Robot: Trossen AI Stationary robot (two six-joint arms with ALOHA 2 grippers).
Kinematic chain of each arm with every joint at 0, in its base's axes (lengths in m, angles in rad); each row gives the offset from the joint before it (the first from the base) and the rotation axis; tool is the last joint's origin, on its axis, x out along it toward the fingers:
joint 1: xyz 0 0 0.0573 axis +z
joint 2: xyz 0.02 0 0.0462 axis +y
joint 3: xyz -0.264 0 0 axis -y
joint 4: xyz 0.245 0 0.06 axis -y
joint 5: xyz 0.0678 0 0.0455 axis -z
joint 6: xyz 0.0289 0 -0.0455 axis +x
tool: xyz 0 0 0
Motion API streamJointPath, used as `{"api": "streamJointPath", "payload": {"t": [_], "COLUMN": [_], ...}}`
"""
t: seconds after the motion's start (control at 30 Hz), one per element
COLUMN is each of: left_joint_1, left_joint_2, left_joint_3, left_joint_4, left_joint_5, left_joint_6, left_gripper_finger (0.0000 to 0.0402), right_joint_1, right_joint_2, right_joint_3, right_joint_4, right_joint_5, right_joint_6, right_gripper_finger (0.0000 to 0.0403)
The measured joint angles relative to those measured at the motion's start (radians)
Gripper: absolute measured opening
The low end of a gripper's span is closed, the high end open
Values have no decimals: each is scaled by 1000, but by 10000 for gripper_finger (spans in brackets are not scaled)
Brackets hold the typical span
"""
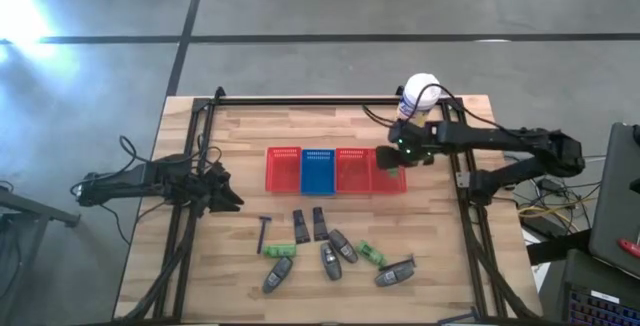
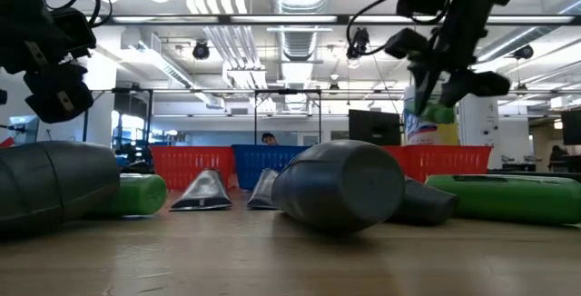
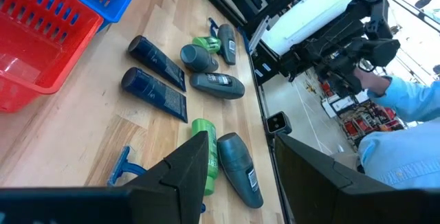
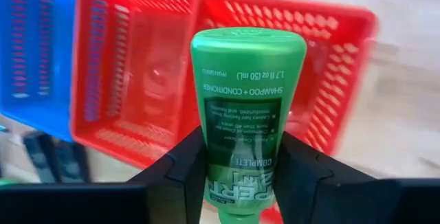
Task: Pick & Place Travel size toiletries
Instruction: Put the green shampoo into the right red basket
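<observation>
Fingers (image 4: 189, 165) of the right gripper (image 4: 237, 176) pinch a green shampoo tube (image 4: 246, 114) from both sides, base end outward, held in the air above the rightmost red basket (image 4: 330, 80). Seen from above, that gripper (image 1: 400, 151) sits over the right end of the basket row (image 1: 335, 170), near the desk's (image 1: 250, 136) back edge and a white-capped canister (image 1: 420, 93). The left gripper (image 1: 228, 194) waits at the desk's left side, fingers (image 3: 185, 172) spread apart, with bare wood between it and the baskets. Remaining toiletries (image 1: 335, 251) lie scattered near the front edge. Only the left wrist view shows a blue-handled razor (image 3: 120, 165) up close and a person's light blue sleeve (image 3: 405, 93) beyond the desk.
</observation>
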Motion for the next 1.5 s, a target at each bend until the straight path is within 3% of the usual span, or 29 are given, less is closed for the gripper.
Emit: {"api": "streamJointPath", "payload": {"t": [0.33, 0.47, 0.63, 0.77, 0.93, 1.13, 1.5], "left_joint_1": [0, 0, 0, 0, 0, 0, 0], "left_joint_2": [0, 0, 0, 0, 0, 0, 0], "left_joint_3": [0, 0, 0, 0, 0, 0, 0], "left_joint_4": [0, 0, 0, 0, 0, 0, 0], "left_joint_5": [0, 0, 0, 0, 0, 0, 0], "left_joint_6": [0, 0, 0, 0, 0, 0, 0], "left_gripper_finger": [172, 172, 172, 172, 172, 172, 172], "right_joint_1": [-10, 34, 144, 294, 498, 678, 764], "right_joint_2": [160, 150, 102, 101, 195, 377, 695], "right_joint_3": [15, 65, 142, 151, 148, 245, 479], "right_joint_4": [8, -7, -93, -101, -87, -32, -110], "right_joint_5": [-31, 34, 84, 13, -61, -45, 22], "right_joint_6": [-114, -161, -345, -444, -369, -285, -121], "right_gripper_finger": [241, 279, 308, 317, 315, 307, 310]}}
